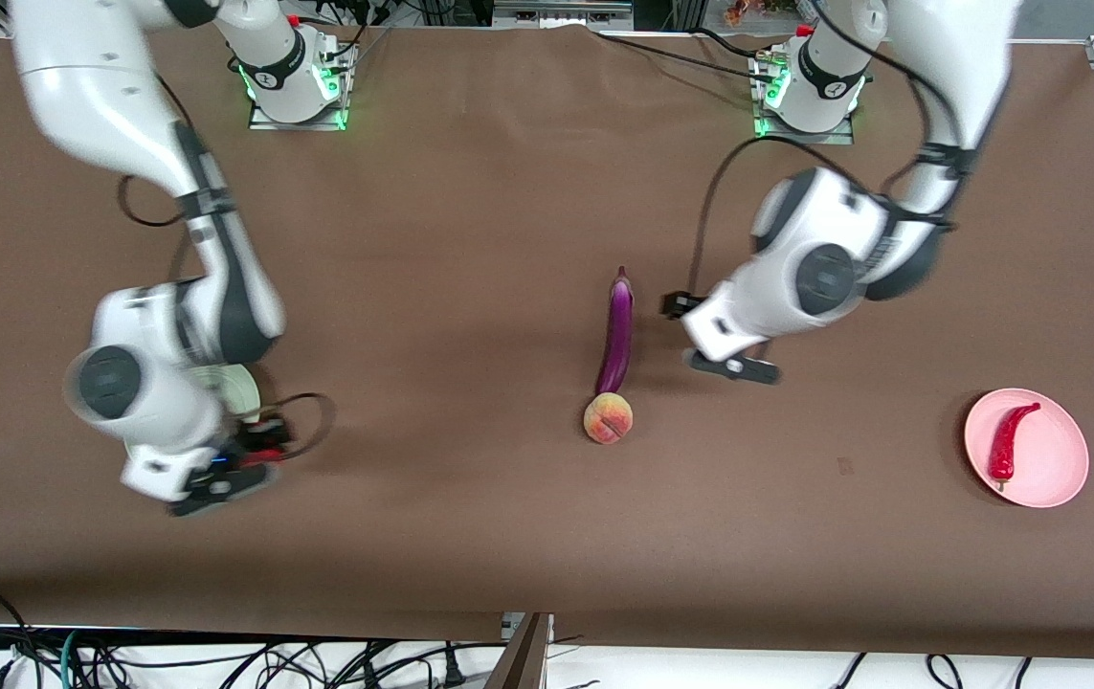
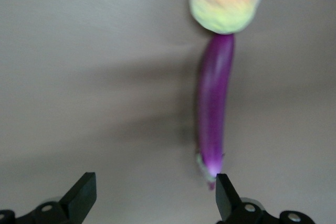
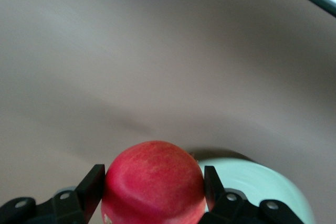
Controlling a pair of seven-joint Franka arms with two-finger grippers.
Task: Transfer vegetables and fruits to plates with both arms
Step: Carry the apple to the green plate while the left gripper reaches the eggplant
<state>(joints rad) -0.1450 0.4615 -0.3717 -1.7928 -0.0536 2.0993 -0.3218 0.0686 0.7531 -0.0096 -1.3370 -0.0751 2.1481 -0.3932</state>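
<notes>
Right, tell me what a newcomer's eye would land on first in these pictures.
First, the red fruit clamped in the right gripper beside the mint green plate at the right arm's end of the table. Next, the purple eggplant mid-table, its tip touching the peach, which lies nearer the front camera, with the open left gripper beside them. Last, the red chili pepper lies on the pink plate.

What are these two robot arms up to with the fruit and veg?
They are moving produce onto plates. The right pincer grips a red fruit beside the mint green plate. The left pincer hangs open beside the eggplant, whose tip touches the peach. The chili pepper already lies on the pink plate.
</notes>
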